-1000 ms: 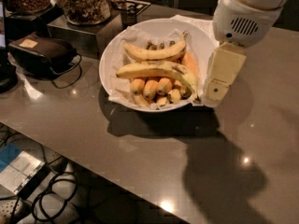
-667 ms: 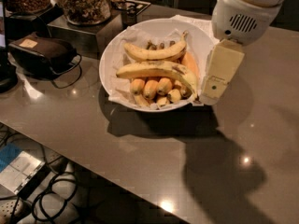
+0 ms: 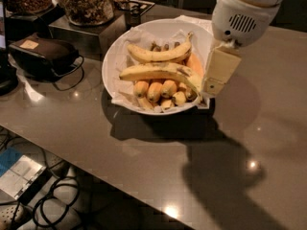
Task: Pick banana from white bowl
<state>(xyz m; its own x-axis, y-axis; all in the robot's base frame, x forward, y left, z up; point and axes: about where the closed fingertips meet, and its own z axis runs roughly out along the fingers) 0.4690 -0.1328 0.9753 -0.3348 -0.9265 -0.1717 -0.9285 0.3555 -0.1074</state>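
The white bowl (image 3: 120, 51) sits on the grey counter, lined with crumpled white paper. The banana (image 3: 156, 72), long, yellow and brown-blotched toward its right end, lies across the middle of the bowl on top of several short stubby orange-yellow bananas (image 3: 160, 90). A cleaner long curved banana (image 3: 158, 55) lies behind it. My gripper (image 3: 213, 83) hangs from the white arm housing (image 3: 242, 18) over the bowl's right rim, its tip right next to the blotched banana's right end. I cannot tell if it touches the banana.
A black device with a cable (image 3: 43, 56) lies left of the bowl. Glass jars of snacks (image 3: 86, 4) stand on a metal stand behind it. The counter's front edge runs diagonally below; cables and the floor (image 3: 53, 200) show at lower left.
My gripper has moved a little to the left, closer to the right end of the blotched banana. The bowl and the fruit have not moved.
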